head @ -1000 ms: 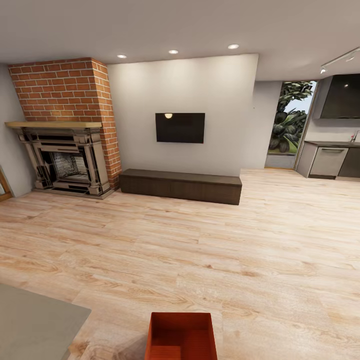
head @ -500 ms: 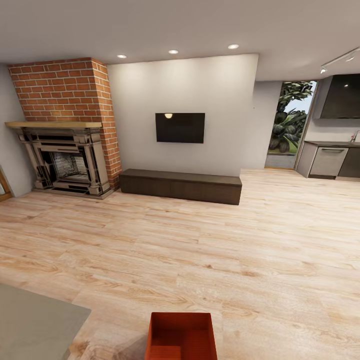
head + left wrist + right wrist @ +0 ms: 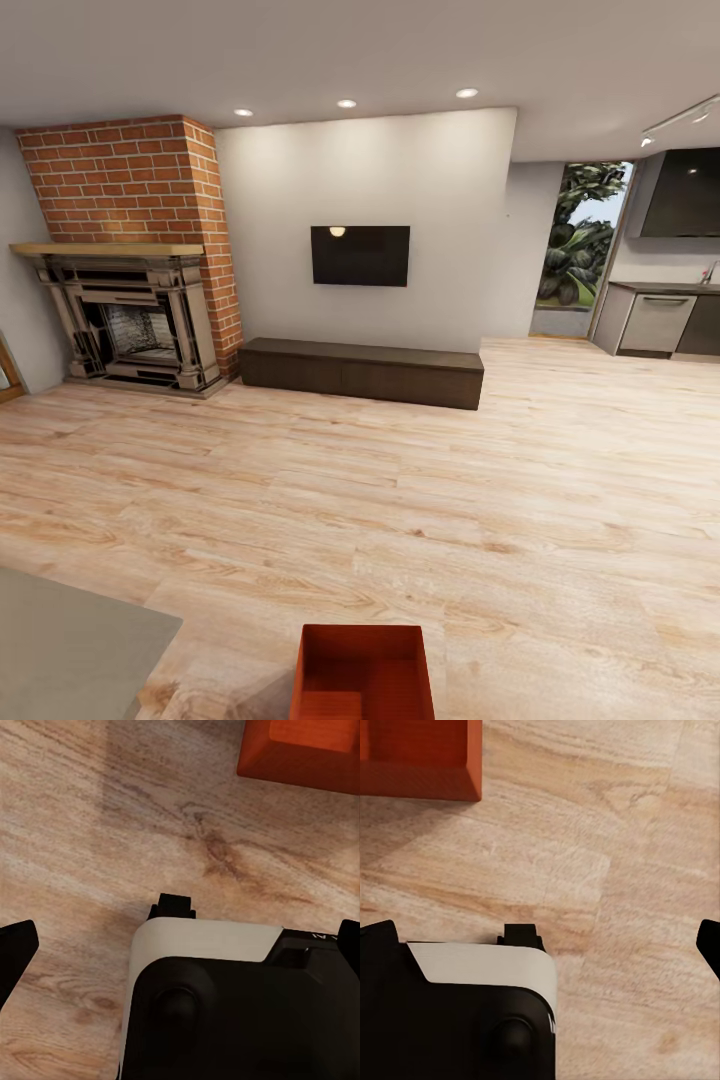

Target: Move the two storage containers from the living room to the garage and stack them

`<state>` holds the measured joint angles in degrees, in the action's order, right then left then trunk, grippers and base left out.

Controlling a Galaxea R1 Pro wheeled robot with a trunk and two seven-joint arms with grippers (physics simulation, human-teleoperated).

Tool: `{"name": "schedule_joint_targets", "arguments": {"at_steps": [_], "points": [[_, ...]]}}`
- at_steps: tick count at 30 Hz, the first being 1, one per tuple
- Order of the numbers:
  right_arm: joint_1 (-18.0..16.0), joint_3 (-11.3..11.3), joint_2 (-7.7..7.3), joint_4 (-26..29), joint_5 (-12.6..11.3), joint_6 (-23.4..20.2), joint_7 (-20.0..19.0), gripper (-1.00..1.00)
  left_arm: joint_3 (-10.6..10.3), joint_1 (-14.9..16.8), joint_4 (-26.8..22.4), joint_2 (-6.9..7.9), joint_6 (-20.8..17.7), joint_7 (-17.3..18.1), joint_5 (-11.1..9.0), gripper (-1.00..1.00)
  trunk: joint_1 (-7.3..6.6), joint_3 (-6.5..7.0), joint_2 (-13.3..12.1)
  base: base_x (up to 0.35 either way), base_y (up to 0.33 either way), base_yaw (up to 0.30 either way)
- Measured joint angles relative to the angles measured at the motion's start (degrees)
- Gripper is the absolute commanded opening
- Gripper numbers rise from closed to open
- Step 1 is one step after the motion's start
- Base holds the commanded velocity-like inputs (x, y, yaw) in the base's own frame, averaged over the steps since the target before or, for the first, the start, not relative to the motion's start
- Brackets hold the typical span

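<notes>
Wood planks cover the floor (image 3: 400, 490) of the living room in front of me, light and bare, with lots of open room to roll across. One red-orange storage container (image 3: 362, 672) sits on the planks right by me. It is open on top, and I can see its thin straight walls. A corner of a grey rug (image 3: 70, 650) pokes in near it on my left, with a strip of floor between them.

Far ahead, a long dark cabinet (image 3: 362, 371) runs along the foot of the white wall, under a black screen (image 3: 360, 255). A brick fireplace (image 3: 130, 300) stands at the cabinet's left end. To the right the floor runs on toward a doorway with green plants (image 3: 580, 240) and grey kitchen cupboards (image 3: 655, 322).

My left pincer (image 3: 180, 945) hangs over bare planks, fingers spread wide, pinching nothing. My right pincer (image 3: 544, 945) does the same. Each one has an edge of the container near it.
</notes>
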<state>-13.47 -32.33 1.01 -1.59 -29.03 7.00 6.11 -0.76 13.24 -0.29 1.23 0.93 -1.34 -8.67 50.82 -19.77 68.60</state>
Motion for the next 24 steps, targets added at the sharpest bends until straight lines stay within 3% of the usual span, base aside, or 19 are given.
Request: {"name": "schedule_joint_targets", "arguments": {"at_steps": [24], "points": [[0.00, -0.06, 0.00, 0.00, 0.18, 0.00, 0.00, 1.00, 0.00, 0.00, -0.01, 0.00, -0.01, 0.00, 0.00, 1.00, 0.00, -1.97, 0.00, 0.000, 0.000, 0.072]]}}
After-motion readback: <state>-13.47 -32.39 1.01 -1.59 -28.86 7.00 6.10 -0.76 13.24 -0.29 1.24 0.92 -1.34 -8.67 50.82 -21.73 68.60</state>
